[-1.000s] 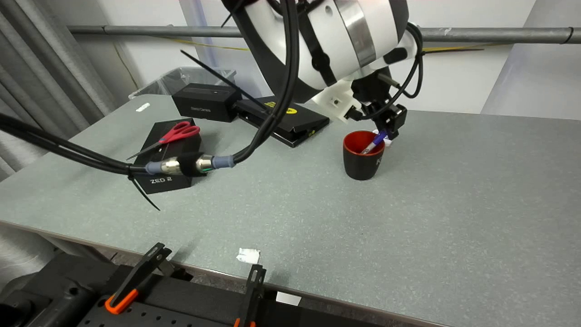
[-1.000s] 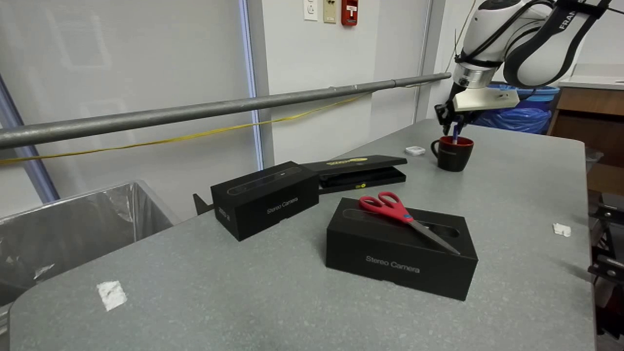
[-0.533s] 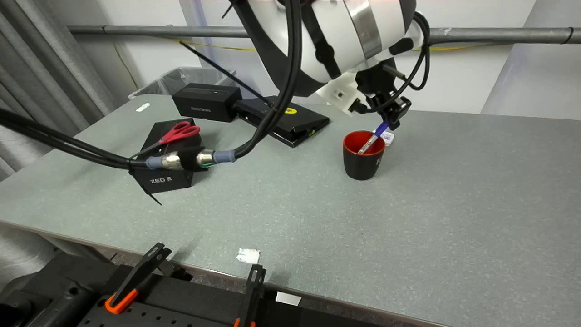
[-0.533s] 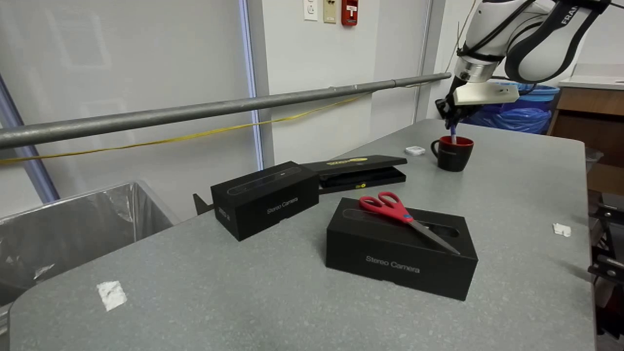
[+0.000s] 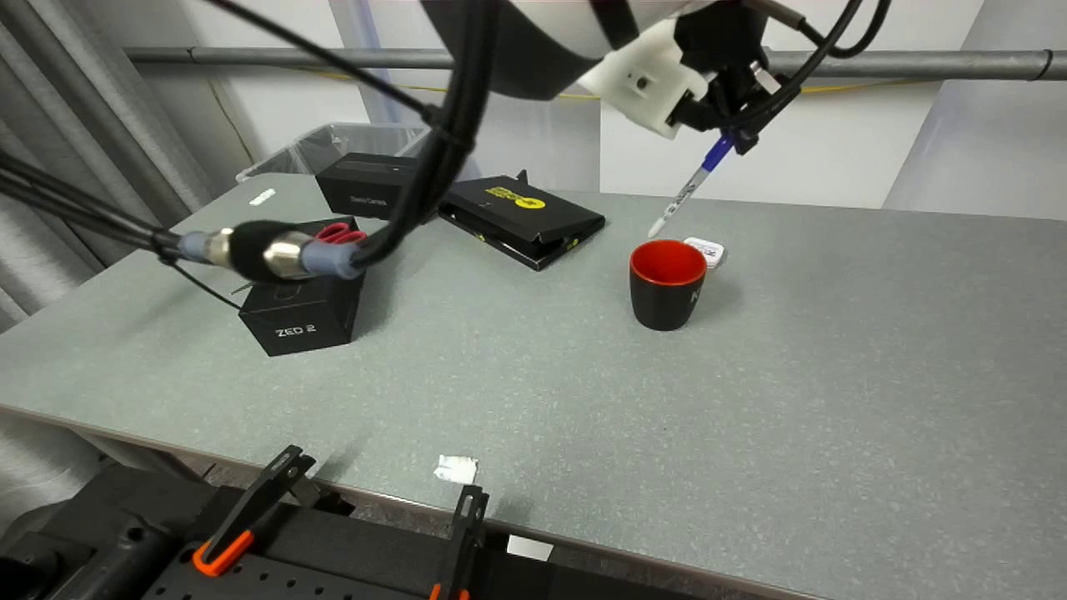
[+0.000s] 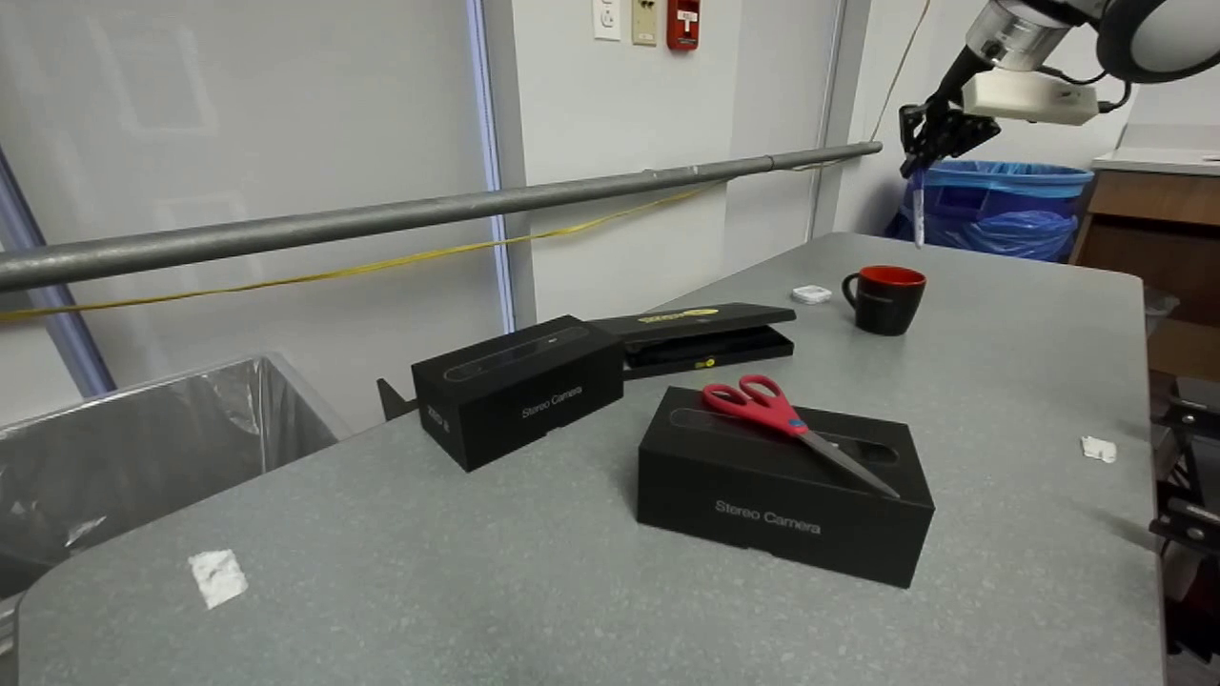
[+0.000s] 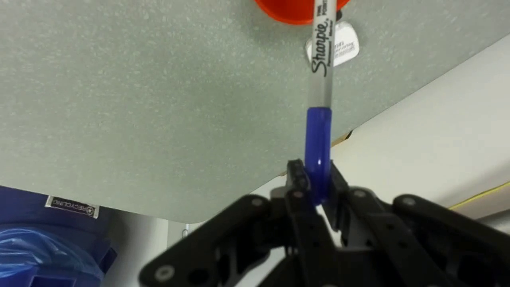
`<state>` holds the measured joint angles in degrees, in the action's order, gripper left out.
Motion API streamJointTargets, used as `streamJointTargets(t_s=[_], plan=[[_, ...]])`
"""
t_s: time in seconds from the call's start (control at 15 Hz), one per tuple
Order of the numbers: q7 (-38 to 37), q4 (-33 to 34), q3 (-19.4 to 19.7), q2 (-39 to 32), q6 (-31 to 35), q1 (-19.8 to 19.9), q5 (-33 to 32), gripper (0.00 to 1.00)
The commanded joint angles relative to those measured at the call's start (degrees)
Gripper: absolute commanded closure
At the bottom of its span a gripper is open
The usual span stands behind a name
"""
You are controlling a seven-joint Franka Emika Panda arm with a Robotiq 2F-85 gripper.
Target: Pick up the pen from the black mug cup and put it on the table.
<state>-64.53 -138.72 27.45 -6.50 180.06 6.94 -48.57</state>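
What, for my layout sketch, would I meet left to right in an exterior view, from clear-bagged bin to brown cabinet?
In an exterior view: clear-bagged bin, leftmost stereo camera box, small white case, black mug cup, brown cabinet.

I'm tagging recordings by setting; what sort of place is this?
Most likely a lab or an office workroom: there's a black Stereo Camera box, a blue recycling bin and what looks like a red fire-alarm pull.

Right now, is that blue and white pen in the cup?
No, in an exterior view the gripper holds the pen clear of the black mug cup, with a gap showing between them.
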Motion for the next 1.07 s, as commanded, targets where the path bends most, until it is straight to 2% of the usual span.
streamJointTargets(t_s=[0.0,0.2,0.4,0.67,0.87,0.93,1.0], plan=[[7.30,-9.50,-4.13,5.25,1.01,-0.44,2.47,0.97],[10.27,-12.51,-8.67,2.44,0.61,-2.78,4.32,0.97],[12.99,-12.36,-14.37,-2.22,-1.38,-3.73,7.16,0.97],[19.54,-9.89,-25.54,-9.14,-2.81,1.44,15.80,0.97],[21.74,-6.86,-28.47,-10.87,-6.63,3.24,17.24,0.97],[22.16,-6.00,-28.52,-10.91,-7.76,3.30,17.01,0.93],[22.18,-5.33,-28.01,-10.66,-8.50,3.00,16.15,0.61]])
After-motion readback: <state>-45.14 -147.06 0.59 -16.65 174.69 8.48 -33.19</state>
